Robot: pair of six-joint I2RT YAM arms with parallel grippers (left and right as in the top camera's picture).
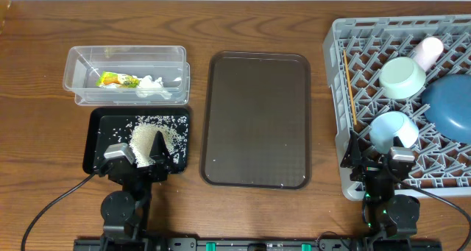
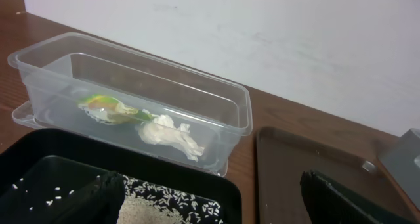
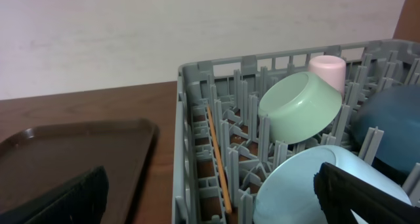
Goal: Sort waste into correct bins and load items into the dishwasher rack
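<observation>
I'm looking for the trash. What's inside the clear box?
Inside the clear tub lie a crumpled yellow-green wrapper and a crumpled white tissue, side by side. Anything beneath those two is covered and cannot be seen.

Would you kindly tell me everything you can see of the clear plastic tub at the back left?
The clear tub is a rectangular box of transparent plastic with rounded corners and a lipped rim, and a clear flange shows under its base. It stands upright and open-topped on the wooden table, back left, just behind the black tray. On its floor lie a crumpled yellow-green wrapper and a crumpled white tissue, side by side. Nothing else is inside.
</observation>
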